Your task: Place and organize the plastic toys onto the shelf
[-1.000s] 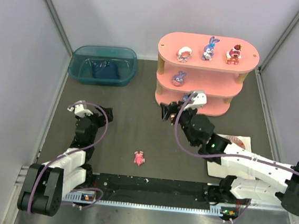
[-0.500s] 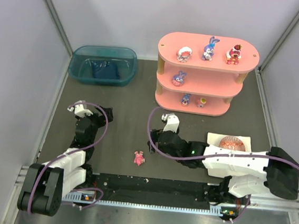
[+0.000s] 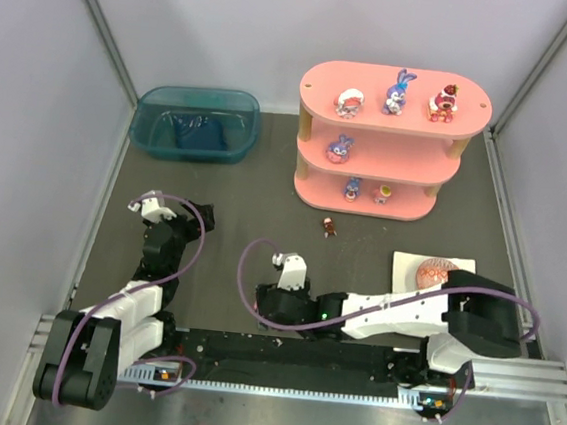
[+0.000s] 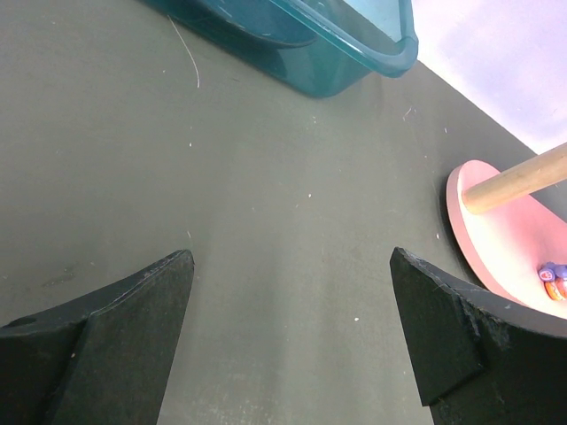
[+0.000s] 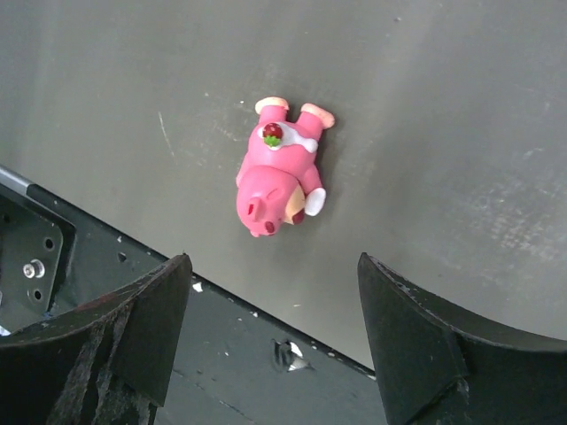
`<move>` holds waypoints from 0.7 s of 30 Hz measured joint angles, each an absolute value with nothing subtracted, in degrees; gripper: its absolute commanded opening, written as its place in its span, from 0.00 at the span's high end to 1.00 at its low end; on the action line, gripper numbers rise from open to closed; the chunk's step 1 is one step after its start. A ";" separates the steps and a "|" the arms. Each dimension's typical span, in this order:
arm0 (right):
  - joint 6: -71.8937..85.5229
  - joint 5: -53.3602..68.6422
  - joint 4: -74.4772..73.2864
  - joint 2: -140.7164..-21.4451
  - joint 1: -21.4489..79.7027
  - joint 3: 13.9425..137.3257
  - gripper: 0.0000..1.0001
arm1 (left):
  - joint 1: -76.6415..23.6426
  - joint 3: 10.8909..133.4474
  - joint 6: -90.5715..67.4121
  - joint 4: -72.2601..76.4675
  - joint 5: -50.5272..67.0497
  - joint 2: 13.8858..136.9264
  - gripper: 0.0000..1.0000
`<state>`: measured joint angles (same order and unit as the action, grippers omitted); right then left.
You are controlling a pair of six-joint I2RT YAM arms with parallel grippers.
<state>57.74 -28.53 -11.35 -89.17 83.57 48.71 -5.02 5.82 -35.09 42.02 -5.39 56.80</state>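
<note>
Your right pincer [image 5: 273, 332] hangs wide open and empty over the pink pig figurine [image 5: 279, 180] lying on the bench [image 3: 233, 218], your left pincer [image 4: 292, 341] gapes empty, and other toys stand on the pink shelf [image 3: 321, 86].

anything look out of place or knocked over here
Yes. A pink pig toy lies tipped over on the table, under the right end effector. Another tiny figurine sits on the table just in front of the shelf, not on a tier.
</note>
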 measured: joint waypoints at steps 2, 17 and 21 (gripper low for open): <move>58.48 -29.19 -11.64 -90.32 84.55 49.50 0.24 | -5.02 5.82 -35.22 42.00 -5.39 56.80 0.02; 61.54 -40.18 -10.63 -95.13 87.20 51.00 0.30 | -5.02 5.82 -35.46 42.02 -5.39 56.80 0.02; 61.73 -43.55 -10.13 -97.19 88.90 52.64 0.32 | -5.02 5.82 -35.48 42.02 -5.39 56.80 0.02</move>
<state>61.73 -43.55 -10.13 -97.19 88.90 52.64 -5.02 5.82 -35.48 42.02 -5.39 56.80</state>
